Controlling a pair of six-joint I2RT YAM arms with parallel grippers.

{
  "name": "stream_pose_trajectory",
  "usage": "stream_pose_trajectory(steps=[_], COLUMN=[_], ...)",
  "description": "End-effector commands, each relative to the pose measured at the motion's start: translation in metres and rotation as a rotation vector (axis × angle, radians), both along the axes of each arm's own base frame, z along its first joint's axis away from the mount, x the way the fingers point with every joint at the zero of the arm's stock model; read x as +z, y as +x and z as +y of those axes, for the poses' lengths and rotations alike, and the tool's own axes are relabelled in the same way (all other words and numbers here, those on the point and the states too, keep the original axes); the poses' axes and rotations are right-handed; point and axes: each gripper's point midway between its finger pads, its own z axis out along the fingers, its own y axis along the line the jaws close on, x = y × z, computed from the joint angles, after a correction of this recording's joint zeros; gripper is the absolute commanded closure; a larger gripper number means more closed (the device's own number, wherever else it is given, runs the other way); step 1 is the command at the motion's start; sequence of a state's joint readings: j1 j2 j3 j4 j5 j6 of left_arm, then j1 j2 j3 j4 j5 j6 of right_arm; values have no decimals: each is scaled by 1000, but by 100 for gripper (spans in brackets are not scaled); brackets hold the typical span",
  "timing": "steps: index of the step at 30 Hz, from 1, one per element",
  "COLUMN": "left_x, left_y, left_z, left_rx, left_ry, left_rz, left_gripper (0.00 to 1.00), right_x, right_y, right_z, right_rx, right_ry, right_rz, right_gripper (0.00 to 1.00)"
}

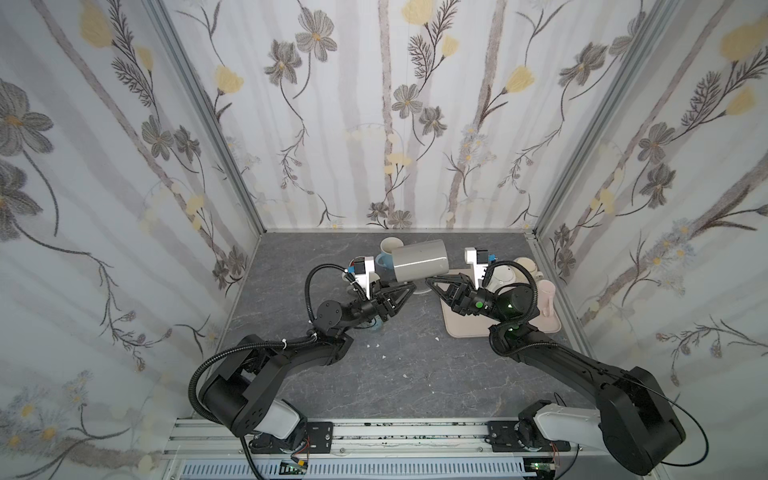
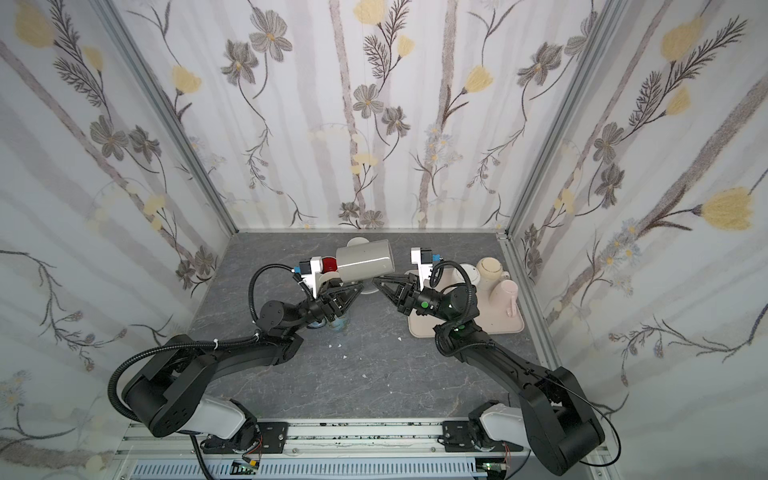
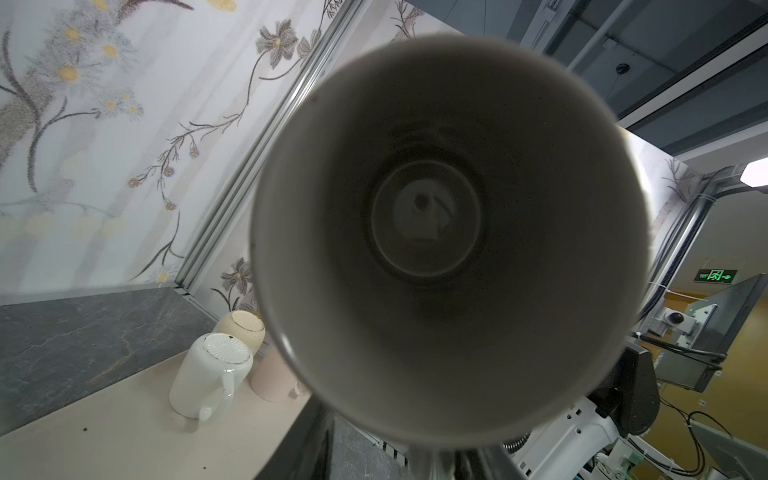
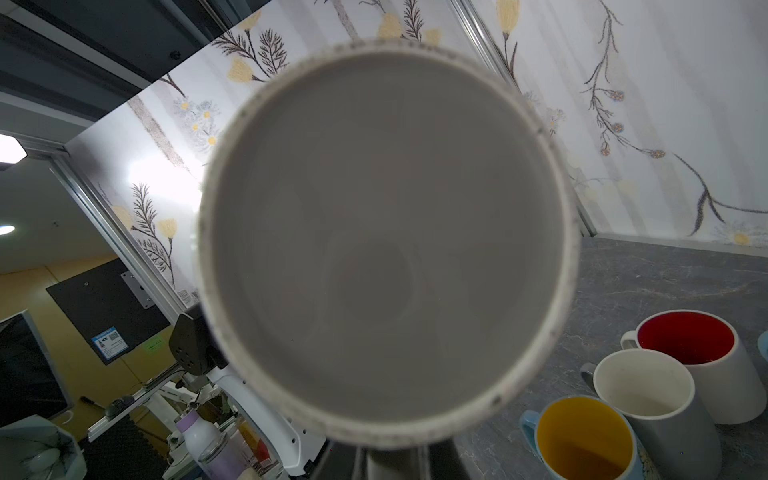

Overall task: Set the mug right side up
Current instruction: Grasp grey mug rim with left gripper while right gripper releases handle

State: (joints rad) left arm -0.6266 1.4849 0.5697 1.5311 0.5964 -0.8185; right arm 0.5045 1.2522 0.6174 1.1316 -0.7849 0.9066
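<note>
The grey mug (image 1: 419, 259) hangs on its side in the air near the back of the table, in both top views. Its mouth faces my left wrist camera, which looks into the hollow of the mug (image 3: 449, 232). Its flat base (image 4: 386, 241) fills the right wrist view. My right gripper (image 1: 430, 280) is under the base end, shut on the handle (image 4: 409, 461) on the mug's underside. My left gripper (image 1: 409, 289) is below the mouth end. Its blurred fingers (image 3: 309, 449) stand apart on either side of the handle (image 3: 432, 459), with table showing between.
A beige tray (image 1: 461, 328) at the right holds upside-down white (image 1: 505, 276), cream (image 1: 525, 266) and pink (image 1: 546, 291) mugs. Upright mugs stand at the left: red inside (image 4: 685, 336), grey (image 4: 642, 386), yellow inside (image 4: 582, 440). Small white chips (image 1: 376, 345) lie mid-table.
</note>
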Motion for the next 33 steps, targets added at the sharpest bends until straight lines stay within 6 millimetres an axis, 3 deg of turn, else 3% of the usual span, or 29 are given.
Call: stream_pose_trajectory(steps=[1, 5, 11, 12, 16, 20, 26, 33], left_x=[18, 21, 21, 21, 21, 21, 22, 19], left_y=[-11, -13, -14, -14, -14, -10, -4, 3], left_z=[4, 3, 2, 2, 5, 11, 18, 20], left_rx=[-39, -62, -77, -77, -76, -63, -34, -2], left_ry=[-61, -69, -65, -66, -64, -64, -60, -21], left_rz=[-59, -66, -71, -72, -72, -68, -63, -53], left_gripper=[62, 69, 99, 100, 100, 100, 100, 100], right_x=[23, 19, 16, 15, 8, 6, 3, -6], right_y=[-7, -5, -1, 1, 7, 13, 21, 33], right_z=[-2, 2, 3, 4, 3, -2, -11, -27], right_rx=[2, 10, 1, -4, -44, -112, -222, -364], right_ry=[51, 47, 39, 36, 5, -38, -117, -197], right_rz=[-110, -97, -82, -79, -57, -59, -71, -40], right_gripper=[100, 100, 100, 100, 91, 74, 56, 45])
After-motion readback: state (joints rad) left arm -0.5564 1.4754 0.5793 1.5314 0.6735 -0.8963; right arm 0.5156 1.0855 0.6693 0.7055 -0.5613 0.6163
